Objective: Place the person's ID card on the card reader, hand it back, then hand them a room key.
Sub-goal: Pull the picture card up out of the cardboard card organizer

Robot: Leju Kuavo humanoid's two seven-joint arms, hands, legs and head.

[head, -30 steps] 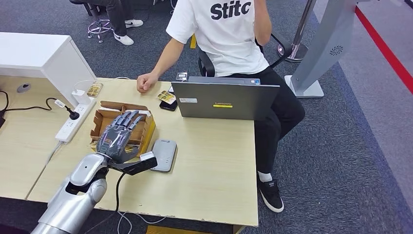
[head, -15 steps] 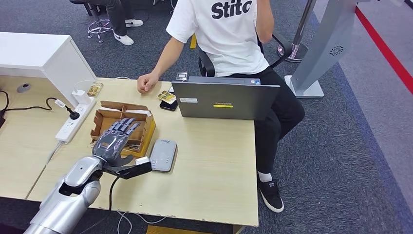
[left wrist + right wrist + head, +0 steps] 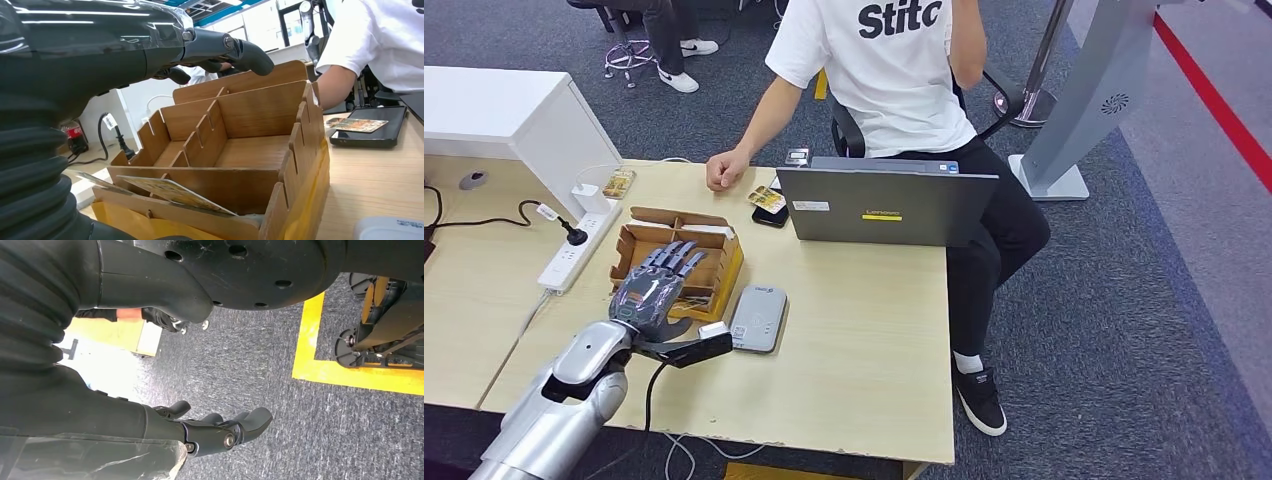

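1. The desk (image 3: 864, 330) is pale wood with a chipped front edge
2. A divided cardboard box (image 3: 714, 250) sits left of centre, a card (image 3: 172, 192) slotted in its near compartment
3. A grey card reader (image 3: 759, 318) lies just beside the box
4. A grey laptop (image 3: 886, 205) stands open at the far edge
5. A phone (image 3: 770, 214) with a card on it (image 3: 767, 199) lies near the laptop
6. A white power strip (image 3: 576, 243) lies at the left, a dark cable plugged in

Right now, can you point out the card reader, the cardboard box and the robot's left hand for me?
card reader (image 3: 758, 318): head view, middle of its grey top.
cardboard box (image 3: 724, 248): head view, its far right corner wall.
left hand (image 3: 652, 292): head view, back of the hand, above the box.
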